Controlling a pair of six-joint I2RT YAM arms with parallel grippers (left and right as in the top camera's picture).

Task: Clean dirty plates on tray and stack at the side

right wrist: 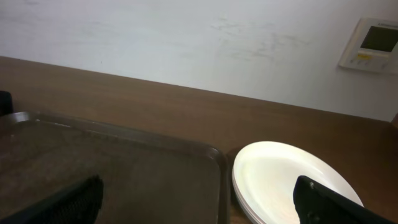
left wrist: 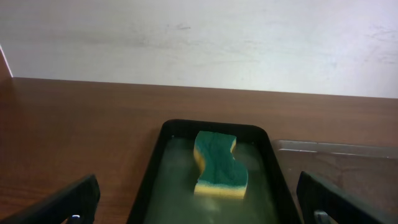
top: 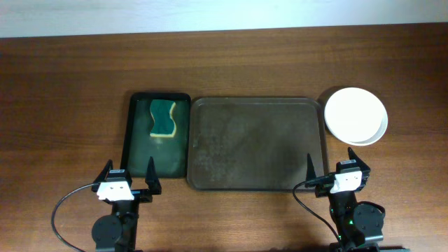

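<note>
Overhead: the brown tray (top: 255, 143) lies at the middle of the wooden bench (top: 70, 84), and the white plates (top: 355, 115) sit stacked on the bench just off its far right corner. A narrower dark green tray (top: 159, 136) lies close beside the brown tray's left edge and carries a green-and-yellow sponge (top: 163, 117) at its far end. The left pincer (top: 129, 173) and right pincer (top: 332, 164) sit at the near edge, each spread wide and holding nothing. Left wrist: the black fingers (left wrist: 68, 202) frame the green tray, jaws fully apart, the sponge lying flat between them and farther off, green side up. Right wrist: jaws equally wide and gripping nothing, with the brown tray to the left and the stacked plates beside its right rim. A pale wall panel (right wrist: 372, 43) hangs behind.
</note>
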